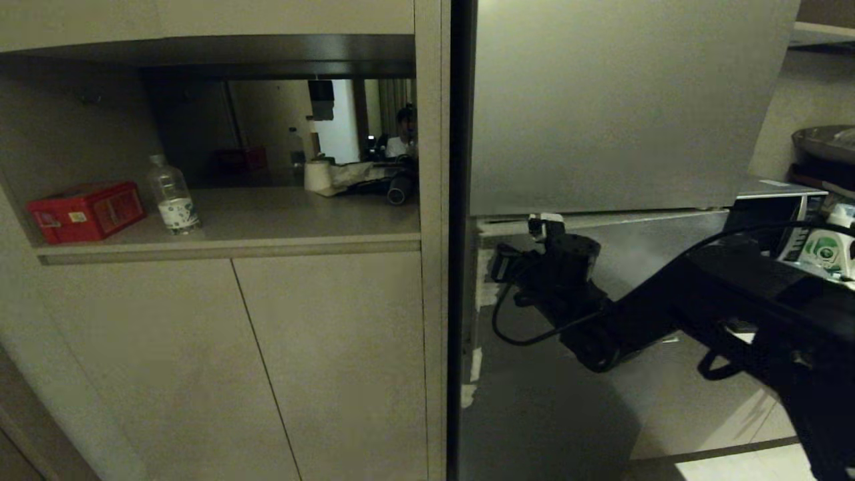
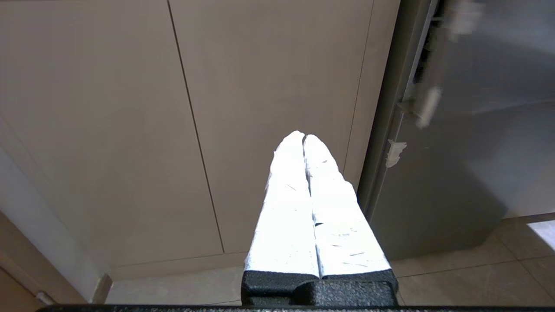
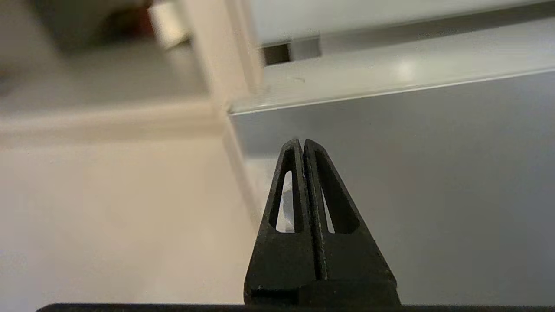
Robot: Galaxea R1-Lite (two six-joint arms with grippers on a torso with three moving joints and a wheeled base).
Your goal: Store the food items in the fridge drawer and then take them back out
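Two grippers: both closed, both empty.
Right gripper: black, raised at upper left corner of fridge drawer; fingertips pressed together in right wrist view, nothing between them; contact with drawer front impossible to tell.
Left gripper: white-wrapped fingers shut tip to tip, pointing at lower cabinet doors; out of head view.
Fridge drawer: middle grey panel, partly open, standing out from under top door; large part covered by right arm and its shadow; inner face and bin hidden behind front.
White tape scraps: along left edge of drawer, some blurred in left wrist view.
Lowest panel: mostly in shadow, seam with drawer hard to make out in head view.
Food items: not visible in any view; whereabouts impossible to tell.
Shelf niche: left of fridge, holding red box, clear bottle, paper roll; dark clutter near roll too dim to identify.
Back of niche: reflective or open, a seated person faint and small.
Right edge of head view: microwave-like box and green-white pack, both cut off by arm and frame.
Floor tiles: strip only, beneath fridge.
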